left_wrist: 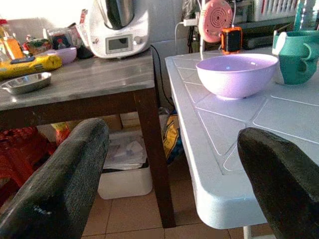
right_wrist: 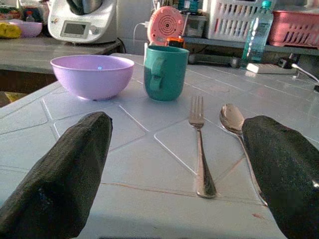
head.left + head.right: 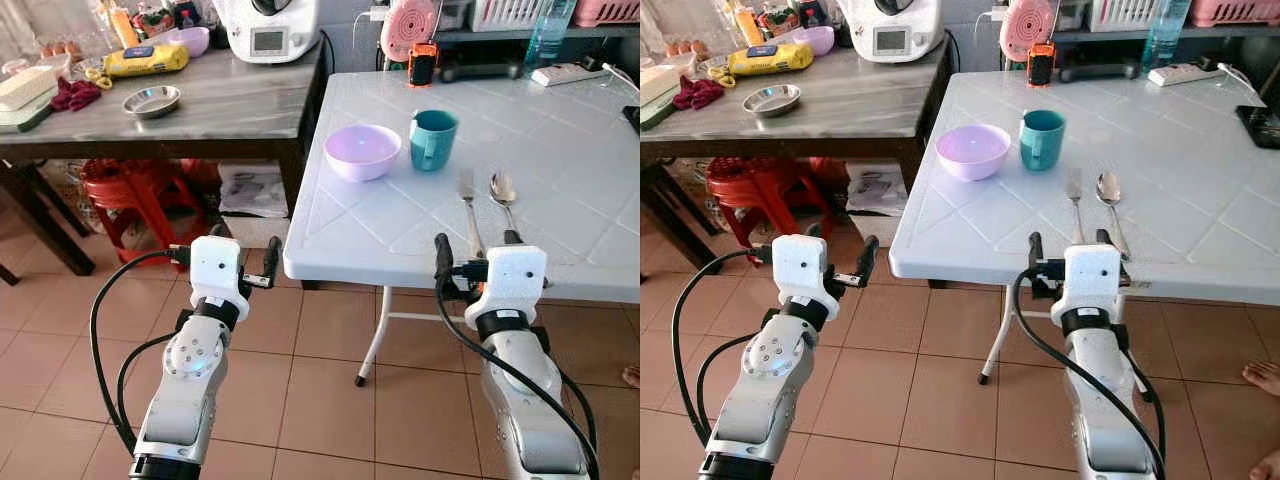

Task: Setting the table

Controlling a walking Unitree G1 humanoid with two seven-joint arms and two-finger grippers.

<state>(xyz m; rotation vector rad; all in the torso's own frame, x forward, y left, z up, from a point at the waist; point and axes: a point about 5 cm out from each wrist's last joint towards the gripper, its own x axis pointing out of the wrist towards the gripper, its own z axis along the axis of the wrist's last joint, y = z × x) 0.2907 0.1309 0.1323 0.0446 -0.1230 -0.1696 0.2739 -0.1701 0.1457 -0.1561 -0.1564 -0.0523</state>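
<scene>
On the white plastic table (image 3: 560, 150) a lilac bowl (image 3: 362, 151) stands beside a teal mug (image 3: 433, 139). A fork (image 3: 467, 205) and a spoon (image 3: 503, 195) lie side by side nearer the front edge, handles toward me. My right gripper (image 3: 477, 245) is open at the table's front edge, just before the handles of the fork (image 2: 199, 144) and spoon (image 2: 234, 122), holding nothing. My left gripper (image 3: 243, 248) is open and empty, off the table's left corner and over the floor, facing the gap between the two tables.
A wooden table (image 3: 200, 105) at the left carries a steel dish (image 3: 152, 100), a white appliance (image 3: 268, 25) and a yellow packet (image 3: 145, 60); a red stool (image 3: 135, 195) stands under it. An orange device (image 3: 423, 65) and a power strip (image 3: 565, 73) lie at the white table's back. A person's foot (image 3: 1262, 378) is on the tiles at right.
</scene>
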